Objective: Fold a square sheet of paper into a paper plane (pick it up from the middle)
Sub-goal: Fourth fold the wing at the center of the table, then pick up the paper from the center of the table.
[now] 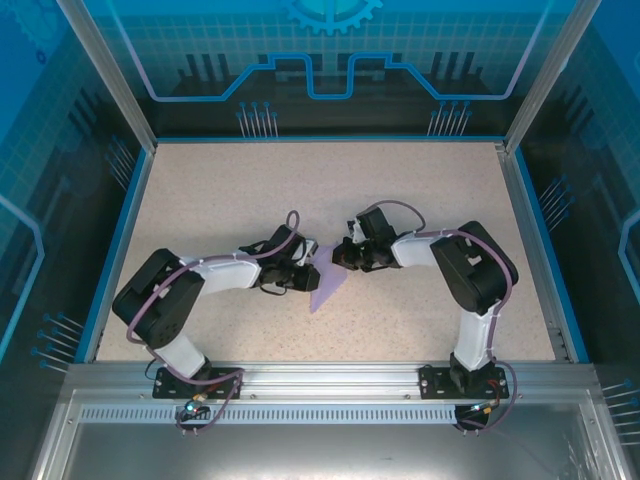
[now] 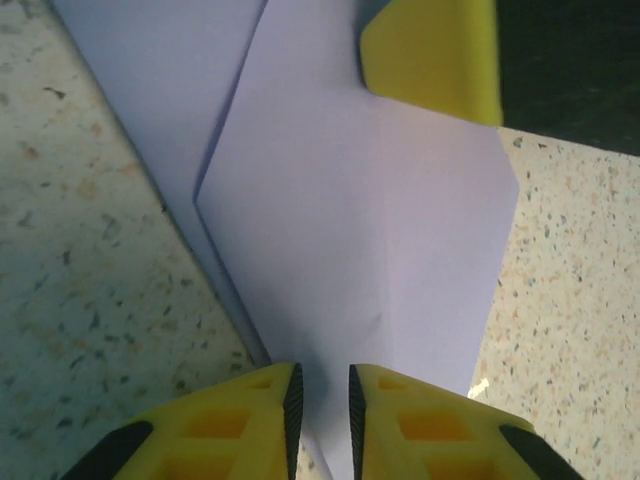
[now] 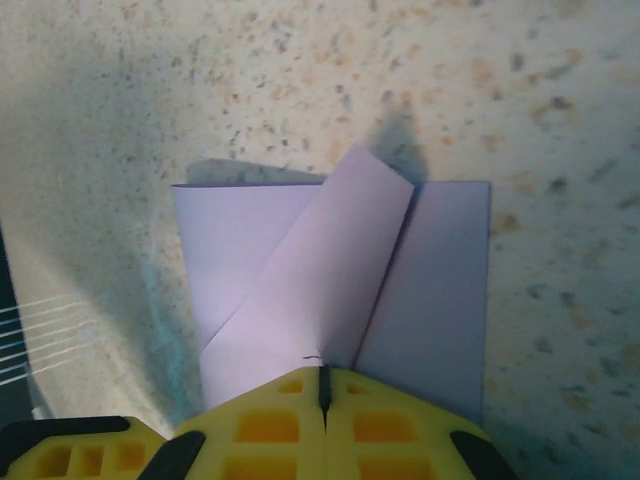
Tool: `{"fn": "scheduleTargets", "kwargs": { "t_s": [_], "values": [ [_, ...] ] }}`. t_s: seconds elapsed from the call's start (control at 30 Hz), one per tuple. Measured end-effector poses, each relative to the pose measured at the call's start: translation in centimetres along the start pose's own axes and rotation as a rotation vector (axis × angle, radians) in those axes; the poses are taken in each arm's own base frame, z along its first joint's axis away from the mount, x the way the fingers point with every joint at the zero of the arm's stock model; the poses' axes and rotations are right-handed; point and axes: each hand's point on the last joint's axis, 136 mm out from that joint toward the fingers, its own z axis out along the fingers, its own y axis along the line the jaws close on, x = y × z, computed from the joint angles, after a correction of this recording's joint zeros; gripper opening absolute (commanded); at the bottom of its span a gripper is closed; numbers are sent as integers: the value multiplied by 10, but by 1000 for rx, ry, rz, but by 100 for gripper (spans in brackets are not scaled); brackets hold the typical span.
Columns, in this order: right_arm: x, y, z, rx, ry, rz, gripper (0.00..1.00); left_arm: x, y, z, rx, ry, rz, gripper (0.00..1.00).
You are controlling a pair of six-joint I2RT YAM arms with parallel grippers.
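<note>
The square sheet of paper [image 1: 326,288], partly folded, lies mid-table [image 1: 220,190] between your two grippers. On your left, the left gripper [image 2: 323,398] sits at one edge of it, jaws parted by a narrow gap. On your right, the right gripper [image 3: 322,385] is pressed together, pinching the raised flap.

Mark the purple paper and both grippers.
purple paper [image 1: 327,289]: top view, bare middle between the arms.
left gripper [image 2: 320,392]: left wrist view, gap between its fingertips.
right gripper [image 3: 323,378]: right wrist view, seam where its fingertips meet.
</note>
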Motion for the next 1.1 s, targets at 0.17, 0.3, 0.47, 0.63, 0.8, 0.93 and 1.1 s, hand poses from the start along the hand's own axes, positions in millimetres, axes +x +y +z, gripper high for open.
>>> {"fn": "scheduleTargets", "kwargs": {
  "t_s": [0.17,0.3,0.47,0.63,0.8,0.93,1.1],
  "values": [
    [0,1,0,0,-2,-3,5,-3,-5,-22,-10,-24,2,35],
    [0,1,0,-1,-3,-4,8,-3,-8,-35,-10,-38,-16,44],
    [-2,9,-7,-12,-13,-13,15,1,-7,-42,-24,-28,-42,52],
    [-4,26,-27,-47,-45,-38,24,2,-6,-42,-27,-25,-65,52],
    [4,30,-37,-70,-42,-43,32,5,-3,-34,-27,-18,-76,48],
    [15,22,-32,-65,-2,-17,34,8,1,-25,-37,1,-81,40],
    [24,22,-22,-77,32,-19,36,11,5,-18,-44,13,-85,34]
  ]
}}
